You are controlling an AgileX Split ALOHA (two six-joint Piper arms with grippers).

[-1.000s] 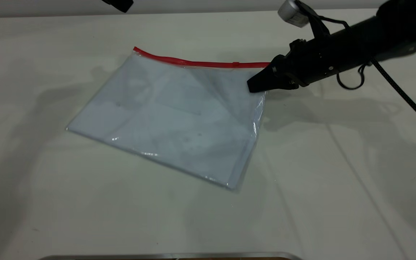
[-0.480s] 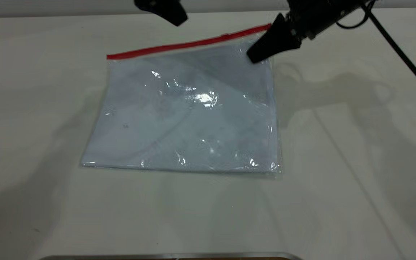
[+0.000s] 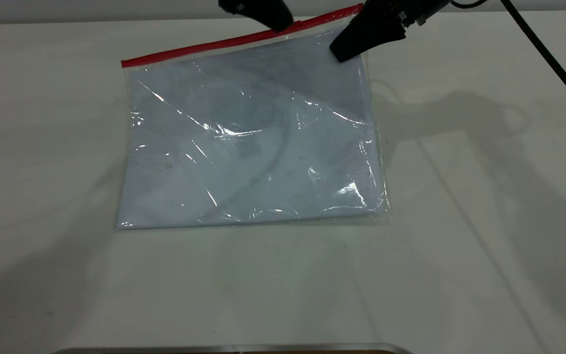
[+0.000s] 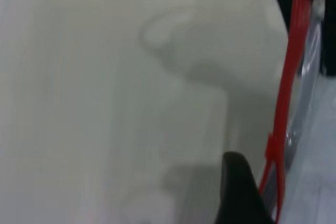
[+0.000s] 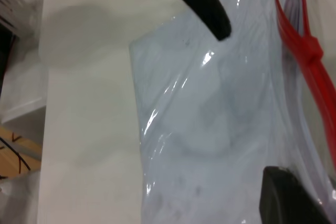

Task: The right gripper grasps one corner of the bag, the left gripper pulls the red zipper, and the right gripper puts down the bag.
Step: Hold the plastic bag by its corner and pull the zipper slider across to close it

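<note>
The bag (image 3: 248, 142) is a clear pouch with white sheets inside. Its red edge is raised and its opposite edge rests on the table. The red zipper (image 3: 204, 45) runs along the raised edge. My right gripper (image 3: 347, 49) is shut on the corner of the bag (image 3: 357, 9) where the red strip ends; one finger (image 5: 289, 198) lies on the plastic. My left gripper (image 3: 275, 19) hovers at the zipper's middle and looks open, with one finger (image 4: 236, 187) beside the strip (image 4: 286, 87). The slider tab (image 4: 272, 148) is close to that finger and also shows in the right wrist view (image 5: 312, 48).
The right arm's black cable (image 3: 548, 54) slants across the table's far right. A metal edge (image 3: 234, 348) lies along the near side. In the right wrist view the table's edge (image 5: 44, 129) has clutter beyond it.
The right gripper has lifted the bag's red corner up and toward the far side, so the bag swung square. The left gripper has moved across from the far edge to the zipper.
</note>
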